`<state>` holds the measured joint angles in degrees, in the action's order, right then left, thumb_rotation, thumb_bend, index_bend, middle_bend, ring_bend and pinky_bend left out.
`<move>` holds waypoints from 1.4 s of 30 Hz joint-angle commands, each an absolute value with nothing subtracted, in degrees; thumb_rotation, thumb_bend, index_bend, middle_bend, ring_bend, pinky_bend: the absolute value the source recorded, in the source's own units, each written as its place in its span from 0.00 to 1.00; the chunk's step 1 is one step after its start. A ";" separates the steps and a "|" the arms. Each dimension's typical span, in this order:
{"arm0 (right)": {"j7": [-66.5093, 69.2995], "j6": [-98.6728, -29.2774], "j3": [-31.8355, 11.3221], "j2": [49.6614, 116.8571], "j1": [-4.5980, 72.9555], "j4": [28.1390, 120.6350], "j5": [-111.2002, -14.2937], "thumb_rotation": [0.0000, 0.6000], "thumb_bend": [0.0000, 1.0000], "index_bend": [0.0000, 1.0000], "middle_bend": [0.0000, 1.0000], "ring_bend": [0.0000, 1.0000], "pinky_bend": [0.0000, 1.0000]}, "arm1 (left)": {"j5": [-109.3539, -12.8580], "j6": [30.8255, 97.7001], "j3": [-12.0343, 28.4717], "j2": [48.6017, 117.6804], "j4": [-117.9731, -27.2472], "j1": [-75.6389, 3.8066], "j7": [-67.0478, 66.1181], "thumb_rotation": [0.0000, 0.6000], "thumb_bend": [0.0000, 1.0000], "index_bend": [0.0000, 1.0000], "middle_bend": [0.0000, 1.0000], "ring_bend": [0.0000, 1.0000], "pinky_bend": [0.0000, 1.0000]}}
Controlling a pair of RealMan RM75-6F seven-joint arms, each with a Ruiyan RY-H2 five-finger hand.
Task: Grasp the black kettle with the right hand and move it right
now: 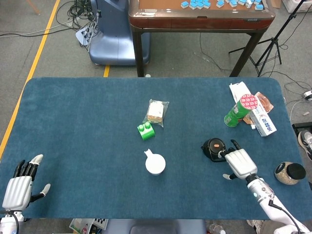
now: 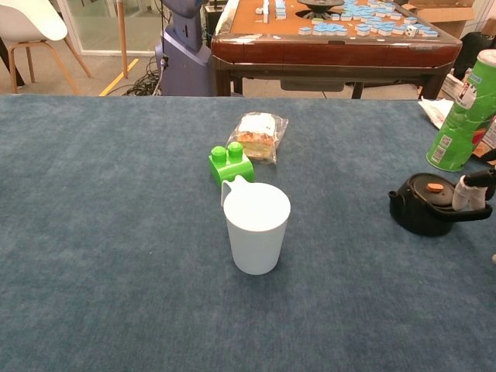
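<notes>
Kettle, black with an orange knob, sits on the blue table's right side, below a green can. Right hand is beside it, fingers touching its handle; whether they grip is unclear. Judged mid-grasp: next, secure the handle, then carry rightward. Left hand rests open, far left.

No print on the white box or green can can be read.
</notes>
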<state>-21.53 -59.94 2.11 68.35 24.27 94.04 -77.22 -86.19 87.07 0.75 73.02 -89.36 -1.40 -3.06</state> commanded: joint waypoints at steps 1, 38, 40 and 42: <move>-21.44 -60.11 2.00 67.93 24.04 93.88 -76.93 0.95 0.04 0.35 0.42 0.32 0.03 | -86.22 87.06 0.76 73.01 -89.46 -1.43 -3.18 1.00 0.25 0.05 0.09 0.11 0.01; -20.96 -58.86 2.40 69.04 24.01 93.62 -79.06 0.95 0.04 0.39 0.44 0.32 0.03 | -86.14 86.83 0.59 72.79 -89.88 -1.40 -3.53 1.00 0.25 0.05 0.09 0.11 0.01; -20.79 -58.59 2.52 69.11 24.04 93.49 -79.14 0.95 0.04 0.39 0.44 0.32 0.03 | -86.15 86.88 0.57 72.82 -89.80 -1.35 -3.46 1.00 0.25 0.05 0.09 0.11 0.01; -20.63 -58.38 2.60 69.18 24.07 93.40 -79.23 0.95 0.04 0.39 0.44 0.32 0.03 | -86.15 86.88 0.61 72.78 -89.85 -1.38 -3.50 1.00 0.25 0.05 0.09 0.11 0.01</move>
